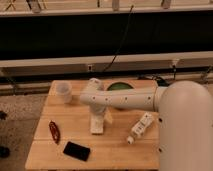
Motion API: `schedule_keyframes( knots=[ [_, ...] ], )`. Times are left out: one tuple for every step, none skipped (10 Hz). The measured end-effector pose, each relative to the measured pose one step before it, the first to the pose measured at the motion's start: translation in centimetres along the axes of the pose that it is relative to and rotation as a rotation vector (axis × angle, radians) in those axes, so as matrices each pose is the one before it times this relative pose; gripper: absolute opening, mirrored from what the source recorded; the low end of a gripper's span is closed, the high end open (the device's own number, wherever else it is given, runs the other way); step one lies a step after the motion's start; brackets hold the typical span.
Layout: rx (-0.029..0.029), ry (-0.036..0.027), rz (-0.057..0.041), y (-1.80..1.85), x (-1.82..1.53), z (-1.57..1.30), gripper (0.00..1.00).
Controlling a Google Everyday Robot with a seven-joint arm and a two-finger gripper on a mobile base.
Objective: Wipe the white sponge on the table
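Observation:
The white sponge (97, 128) lies flat near the middle of the light wooden table (115, 150). My white arm reaches in from the right, bends above the table and points down. My gripper (97, 118) is right over the sponge, at its far end, and hides part of it. Whether it touches the sponge I cannot tell.
A translucent cup (64, 92) stands at the table's far left. A green bowl (120, 88) sits behind the arm. A white labelled bottle (140, 127) lies to the right of the sponge. A red object (53, 131) and a flat black rectangle (76, 150) lie front left.

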Motion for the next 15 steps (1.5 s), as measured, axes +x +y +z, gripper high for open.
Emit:
schedule_keyframes(
  knots=[
    [0.00623, 0.00372, -0.02738, -0.442, -0.242, 0.077, 0.74],
    [0.00688, 0.00048, -0.01525, -0.581, -0.303, 0.011, 0.74],
    [0.00534, 0.00028, -0.01766, -0.449, -0.233, 0.058, 0.7],
    [-0.00089, 0.00302, -0.01822, 0.108, 0.072, 0.115, 0.6],
    [0.00073, 0.00036, -0.01675, 0.149, -0.032, 0.195, 0.5],
    [0.00729, -0.00145, -0.01651, -0.411, 0.01, -0.099, 0.4],
    [0.00927, -0.00005, -0.01713, -0.752, 0.261, -0.129, 0.29],
    [0.00785, -0.00167, -0.01931, -0.805, -0.035, -0.168, 0.17],
    [0.00245, -0.00096, -0.00397, -0.171, -0.241, -0.027, 0.1],
    [0.00606, 0.00038, -0.00114, 0.045, -0.124, -0.054, 0.06],
    [0.00928, 0.00161, -0.00002, 0.242, -0.049, -0.057, 0.05],
    [0.00454, 0.00333, -0.00218, -0.293, -0.085, -0.057, 0.05],
    [0.00185, 0.00133, 0.00373, -0.378, -0.087, -0.04, 0.05],
    [0.00937, -0.00397, 0.00406, -0.489, -0.241, -0.024, 0.05],
    [0.00069, -0.00037, 0.01114, 0.681, 0.002, 0.071, 0.05]
  ],
)
